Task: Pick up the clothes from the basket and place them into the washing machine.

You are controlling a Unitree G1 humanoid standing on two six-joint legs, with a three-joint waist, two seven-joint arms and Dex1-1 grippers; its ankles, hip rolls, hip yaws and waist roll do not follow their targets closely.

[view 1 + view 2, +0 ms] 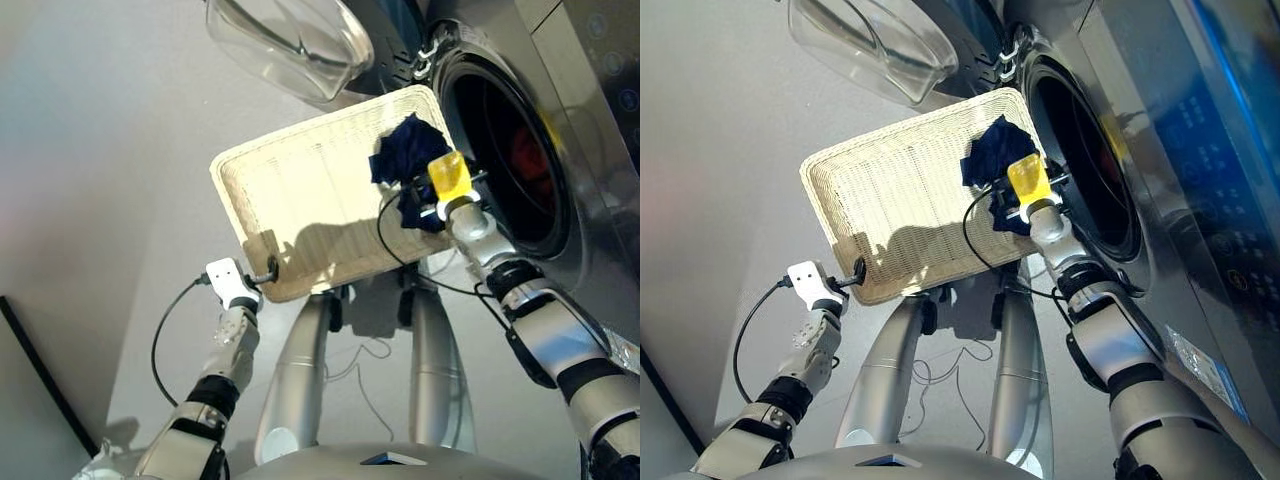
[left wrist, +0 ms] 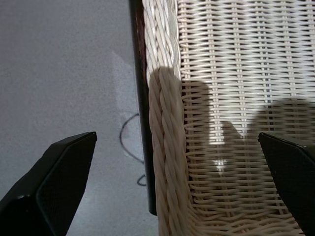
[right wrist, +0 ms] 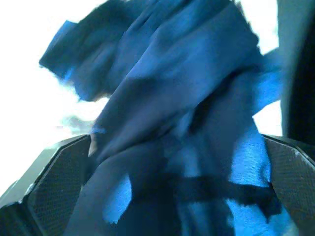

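At the far left, the left gripper (image 1: 858, 272) is sitting at the near left corner of the basket (image 1: 300, 190), its two black fingers (image 2: 59, 182) standing wide apart with the woven rim running between them, one finger over the grey floor (image 1: 100, 150), the other over the basket's weave. Only the left wrist view is showing this spread; from the head views the fingers are showing only as a small dark shape at the rim. That view is also showing a dark edge under the rim and a thin cable loop on the floor.

Moving right, the basket is showing bare cream weave across most of its bed. The navy blue garment (image 1: 405, 160) is lying bunched at the basket's far right corner, just beside the drum mouth. The right gripper (image 1: 1015, 205) is reaching into it; the right wrist view is showing its fingers (image 3: 54, 191) apart, with blue cloth filling the gap between them. Whether they are pinching the cloth cannot be told.

Further right, the washing machine (image 1: 1180, 160) is standing with its door (image 1: 290, 40) swung open above the basket. The left eye view is showing something red (image 1: 530, 155) inside the drum. Pale marks on the front panel are too small to read.
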